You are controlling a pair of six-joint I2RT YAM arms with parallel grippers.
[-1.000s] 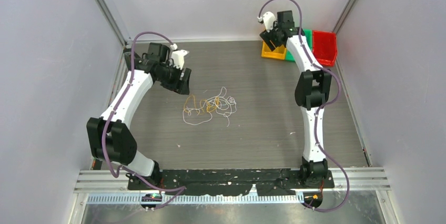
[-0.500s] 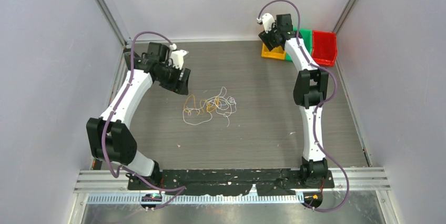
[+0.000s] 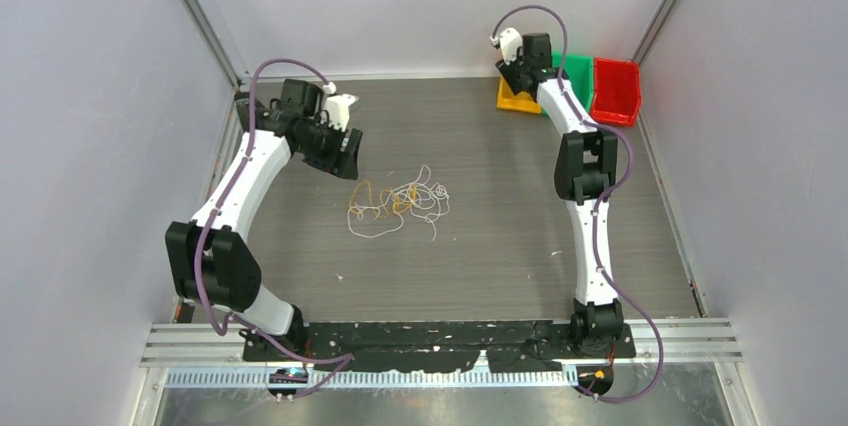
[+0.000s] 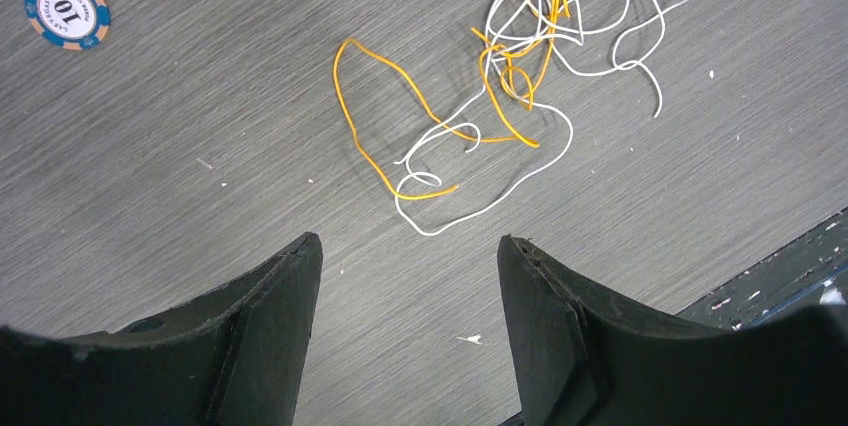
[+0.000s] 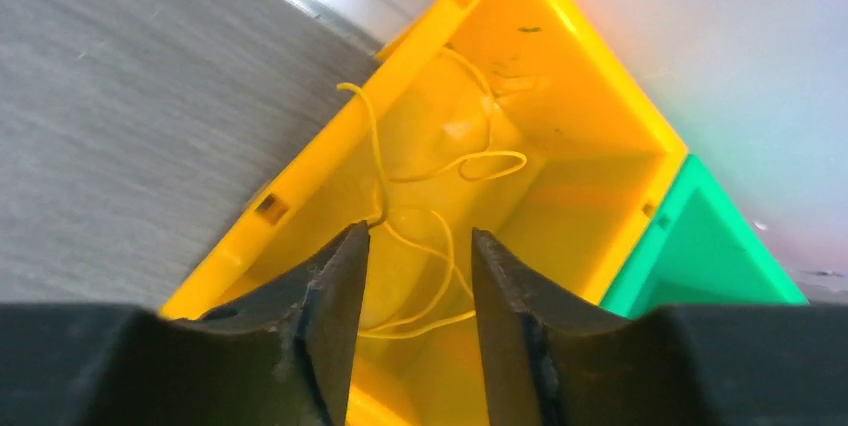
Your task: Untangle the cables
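Observation:
The cables (image 3: 400,204) lie mid-table as a small loose tangle of thin white and yellow-orange wires; no red wire shows. In the left wrist view an orange wire (image 4: 372,116) loops in front of the white curls (image 4: 610,16). My left gripper (image 3: 345,156) hangs left of the tangle, open and empty (image 4: 410,241), above bare table just short of the wires. My right gripper (image 3: 515,74) is at the far right, over the yellow bin (image 3: 518,99). It is open (image 5: 420,231), and a thin yellow wire (image 5: 440,168) lies loose inside the bin (image 5: 300,186).
A green bin (image 3: 578,68) and a red bin (image 3: 616,91) stand next to the yellow one at the back right corner; the green one also shows in the right wrist view (image 5: 715,251). A blue poker chip (image 4: 67,9) lies on the table left of the wires.
My right arm has come down a little over the yellow bin. The left arm and the tangle have not moved.

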